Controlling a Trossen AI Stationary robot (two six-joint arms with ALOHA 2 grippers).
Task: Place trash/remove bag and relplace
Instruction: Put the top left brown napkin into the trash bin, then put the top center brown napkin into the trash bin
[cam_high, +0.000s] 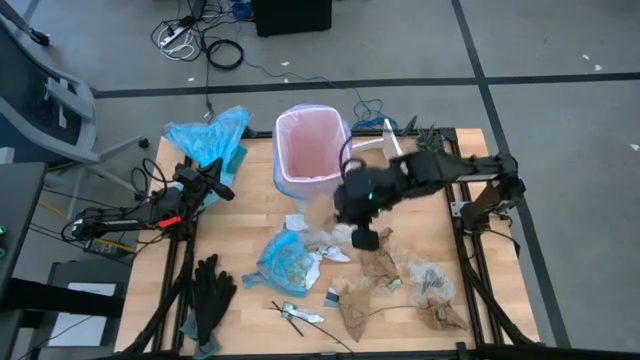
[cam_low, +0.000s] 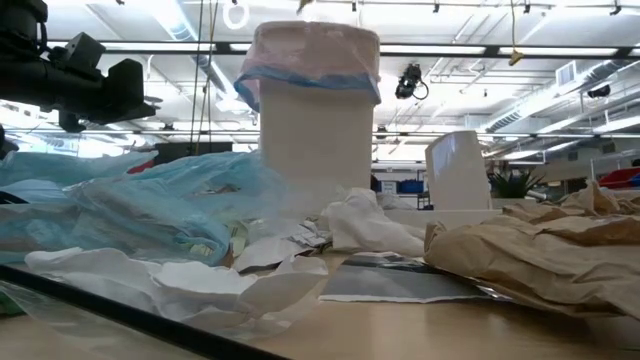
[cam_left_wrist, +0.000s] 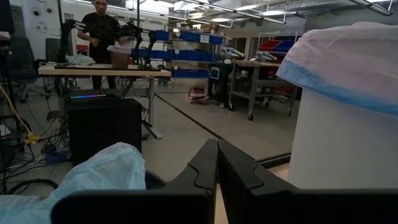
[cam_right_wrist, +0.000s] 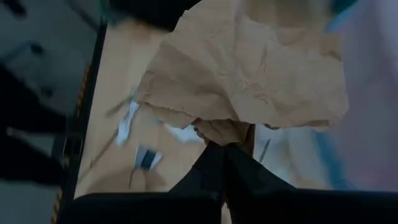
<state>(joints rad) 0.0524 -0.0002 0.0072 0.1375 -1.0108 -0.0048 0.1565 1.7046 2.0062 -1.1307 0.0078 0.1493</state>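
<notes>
The right gripper (cam_right_wrist: 225, 149) hangs above the middle of the bench (cam_high: 240, 200), its fingers pinched together on a crumpled brown paper piece (cam_right_wrist: 249, 68), which spreads out just beyond the fingertips. It is lifted clear of the other trash (cam_high: 400, 285) scattered on the bench's near half, close to the white bin (cam_high: 312, 150) lined with the pink bag (cam_low: 315, 55). The left gripper (cam_high: 215, 180) waits at the bench's left edge, fingers closed with nothing between them, beside a light-blue plastic bag (cam_high: 205, 135).
</notes>
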